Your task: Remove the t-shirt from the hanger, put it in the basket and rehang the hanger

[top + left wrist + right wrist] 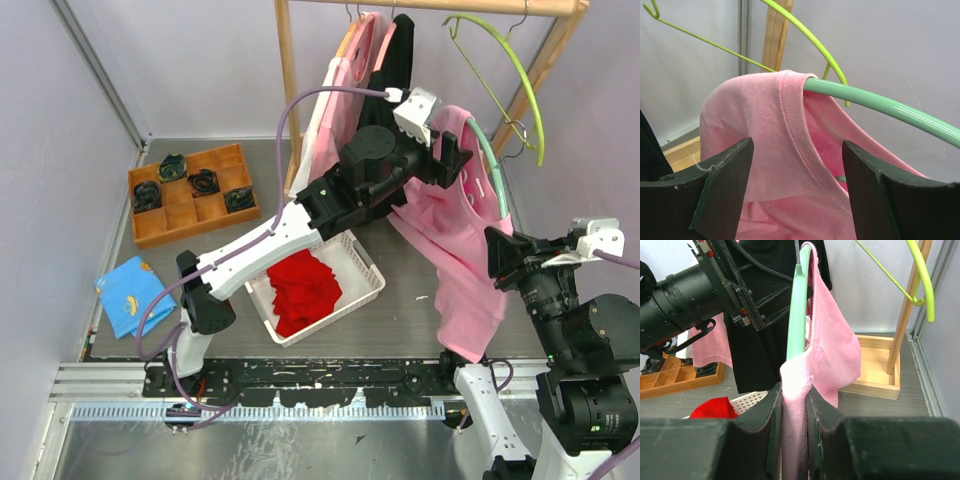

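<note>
A pink t-shirt (455, 250) hangs on a mint-green hanger (490, 165) held off the wooden rail by my right gripper. In the left wrist view its ribbed collar (795, 125) drapes over the hanger arm (880, 107). My left gripper (797, 195) is open, one finger on each side of the shoulder cloth, not touching it; from above it (450, 160) sits at the shirt's top left. My right gripper (795, 405) is shut on the hanger's arm through the t-shirt's cloth (797, 315). Seen from above, the right gripper (492, 240) holds the shirt's right side.
An empty lime-green hanger (510, 60) hangs to the right on the rail. A black garment (395, 60) and another pink one hang to the left, by the wooden post (289, 90). Below are a white basket (370, 285) with red cloth (305, 285), a compartment tray (195, 225) and a blue cloth (133, 293).
</note>
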